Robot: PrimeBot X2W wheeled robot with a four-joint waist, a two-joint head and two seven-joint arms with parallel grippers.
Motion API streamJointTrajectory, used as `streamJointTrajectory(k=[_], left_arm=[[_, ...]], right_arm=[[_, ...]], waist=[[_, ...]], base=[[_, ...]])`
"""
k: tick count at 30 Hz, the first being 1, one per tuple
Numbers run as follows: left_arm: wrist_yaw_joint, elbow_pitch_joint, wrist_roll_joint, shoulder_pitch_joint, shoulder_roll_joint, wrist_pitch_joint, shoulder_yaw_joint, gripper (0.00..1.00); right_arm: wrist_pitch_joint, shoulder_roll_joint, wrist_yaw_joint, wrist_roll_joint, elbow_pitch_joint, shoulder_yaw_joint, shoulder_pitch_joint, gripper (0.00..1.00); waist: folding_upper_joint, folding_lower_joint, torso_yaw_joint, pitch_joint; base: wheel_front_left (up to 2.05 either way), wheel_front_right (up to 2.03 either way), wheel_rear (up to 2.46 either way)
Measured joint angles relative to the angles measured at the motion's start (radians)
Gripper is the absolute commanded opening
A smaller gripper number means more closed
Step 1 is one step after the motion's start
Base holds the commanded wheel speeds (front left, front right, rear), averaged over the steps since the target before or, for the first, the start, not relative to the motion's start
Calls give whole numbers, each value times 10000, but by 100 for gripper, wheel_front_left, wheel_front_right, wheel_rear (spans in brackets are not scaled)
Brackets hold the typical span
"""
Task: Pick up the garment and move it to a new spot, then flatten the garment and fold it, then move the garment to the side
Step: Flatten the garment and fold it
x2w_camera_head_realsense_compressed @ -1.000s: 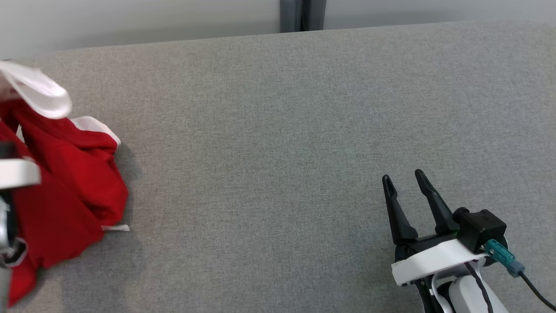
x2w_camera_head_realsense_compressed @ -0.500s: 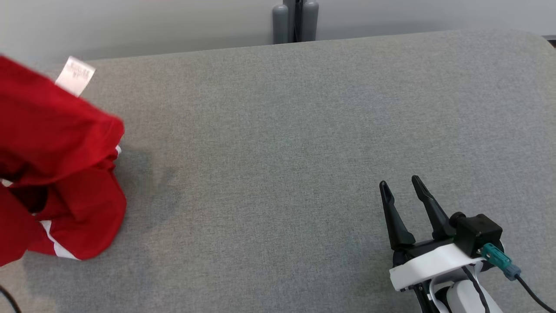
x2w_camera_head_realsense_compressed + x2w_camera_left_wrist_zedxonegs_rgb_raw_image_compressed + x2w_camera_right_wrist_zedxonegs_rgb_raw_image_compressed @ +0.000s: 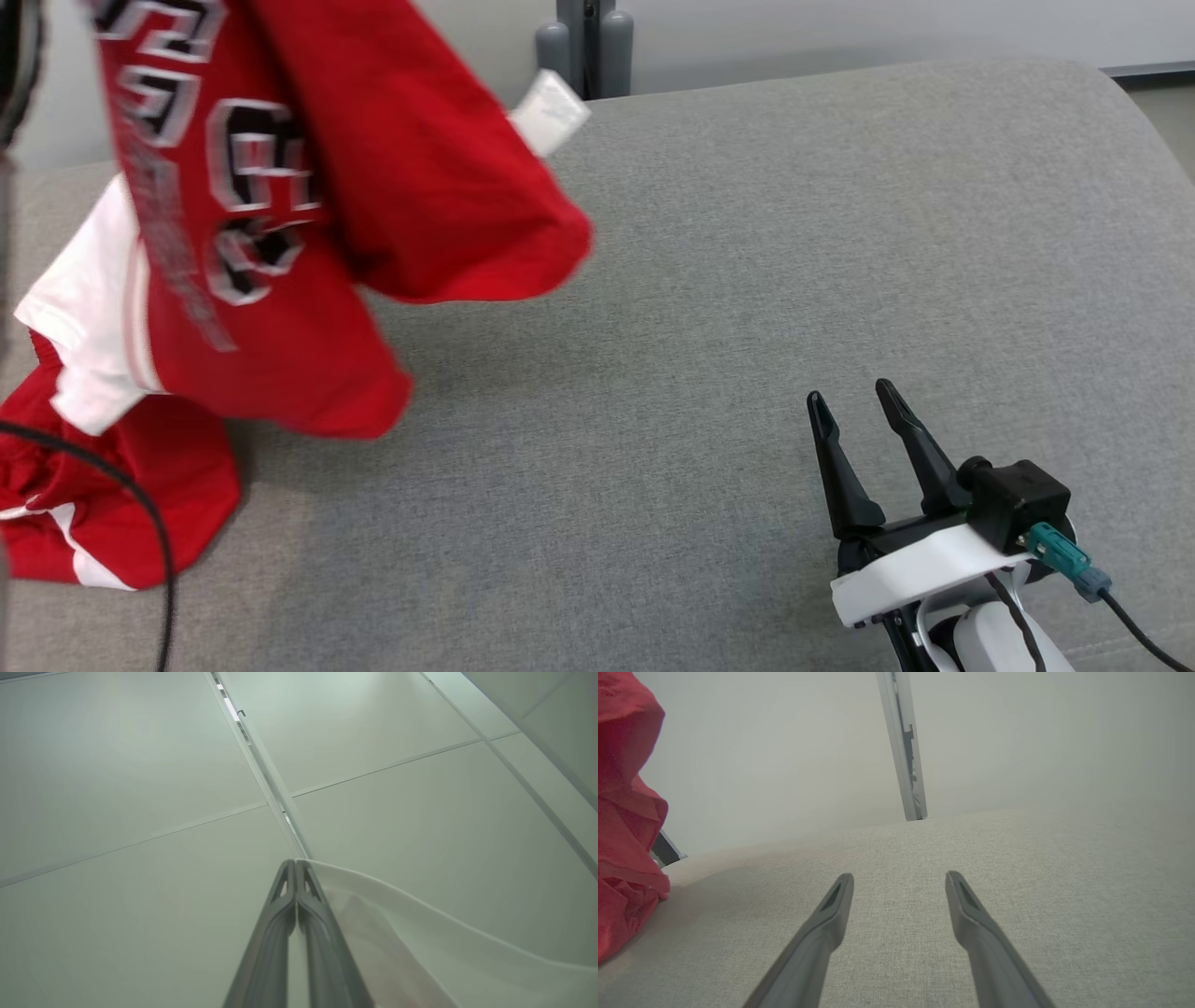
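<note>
From the head, the red garment (image 3: pixel 280 233) with white panels and black-and-white lettering hangs in the air at the upper left. Another red garment lies bunched on the grey fabric surface (image 3: pixel 747 233), beside a black cable (image 3: pixel 140 504). The right gripper (image 3: pixel 849 390) sits low on the right, well apart from the garment, with its jaws spread.

Along the left wrist, the left gripper (image 3: pixel 295 862) points up at ceiling panels (image 3: pixel 140 765), its jaws pressed together on a white edge of the garment (image 3: pixel 420 952).

Along the right wrist, the spread fingers (image 3: pixel 831 914) hover over the grey surface (image 3: pixel 1064 882), and the red cloth (image 3: pixel 626 812) is at the far left.
</note>
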Motion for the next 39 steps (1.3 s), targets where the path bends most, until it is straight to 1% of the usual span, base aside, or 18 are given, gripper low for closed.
streamJointTrajectory(k=[3,6,12,18,23,26,30,34,35,39], left_arm=[[-159,639,-13,-71,-617,-173,-481,0],[-249,1122,-293,-68,-1243,-355,-732,0],[-449,2092,-288,-257,-2090,-566,-1404,0],[-600,2847,-157,-1359,-2654,-686,-1622,0],[-706,3469,-232,-1399,-2757,-698,-1804,0],[-788,3962,-500,-816,-2725,-702,-1939,0],[-790,4364,-732,545,-2669,-704,-2038,0],[-675,4416,-1016,2036,-2899,-704,-2010,0],[-608,4420,-1133,2748,-3099,-704,-1975,0],[-621,4533,-1300,3641,-3371,-704,-2027,0]], right_arm=[[0,-6,0,40,-2,4,-57,100],[0,-2,0,86,-6,21,-108,100],[0,-6,0,184,-6,102,-174,100],[0,0,0,403,4,307,-390,100],[0,-4,0,558,-4,337,-388,100],[0,-4,0,570,-19,314,-362,100],[0,0,0,564,-40,245,-315,100],[0,-4,0,430,-19,192,-142,100],[0,-2,0,334,-12,209,-141,100],[0,-4,0,226,13,267,-141,100]], waist=[[0,0,-151,28],[0,0,-292,53],[0,0,-546,164],[0,0,-900,288],[0,0,-1163,281],[0,0,-1304,237],[0,0,-1358,159],[0,0,-1205,127],[0,0,-1087,104],[0,0,-882,60]], base=[[0,0,0],[0,0,0],[0,0,0],[0,0,0],[0,0,0],[0,0,0],[0,0,0],[0,0,0],[0,0,0],[0,0,0]])
